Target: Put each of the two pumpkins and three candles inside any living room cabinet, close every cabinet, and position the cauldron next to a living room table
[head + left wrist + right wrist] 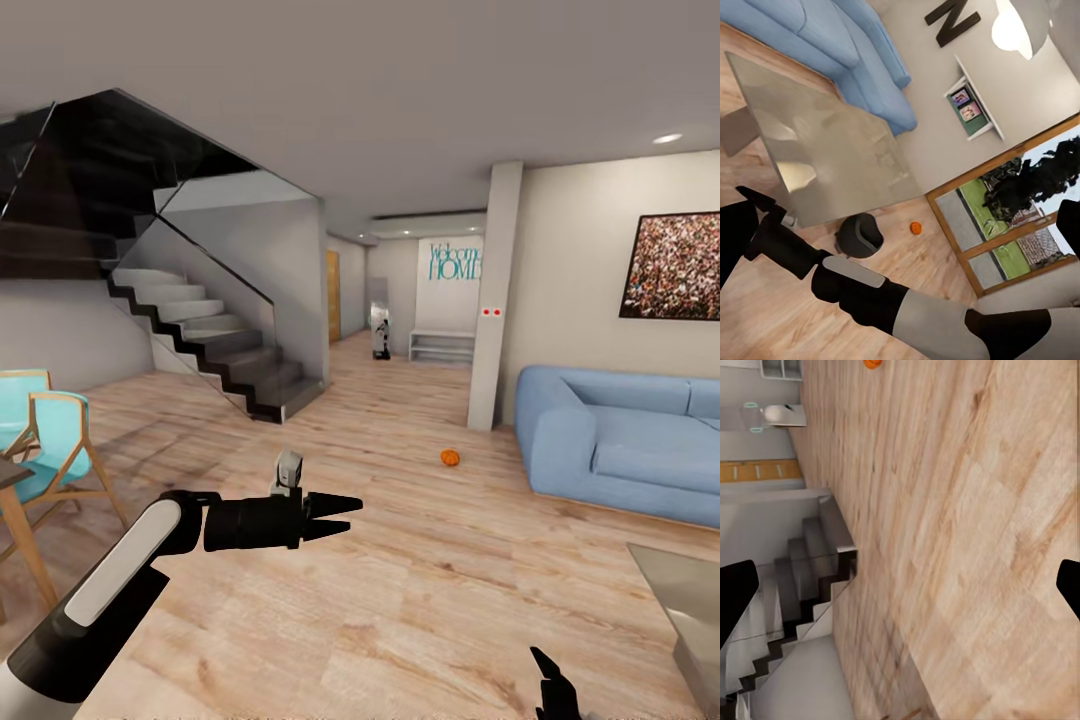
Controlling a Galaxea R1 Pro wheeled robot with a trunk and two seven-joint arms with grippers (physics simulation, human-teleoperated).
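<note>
One small orange pumpkin point(450, 457) lies on the wood floor near the white pillar, left of the blue sofa; it also appears as the pumpkin point(872, 363) in the right wrist view. A second pumpkin point(916, 228) lies on the floor beside the dark round cauldron point(860, 234), which stands off a corner of the glass-topped table point(817, 150). My left gripper point(338, 515) is held out over bare floor, open and empty. My right gripper point(555, 690) is low at the frame's edge, its fingers point(735, 600) spread wide with nothing between them. The candles and cabinet are out of view.
The table point(690, 600) sits at my lower right in front of the sofa point(620, 440). A staircase point(210, 340) rises at left. Turquoise dining chairs point(50, 450) stand at far left. A hallway opens beyond the pillar point(495, 300). Wide floor lies ahead.
</note>
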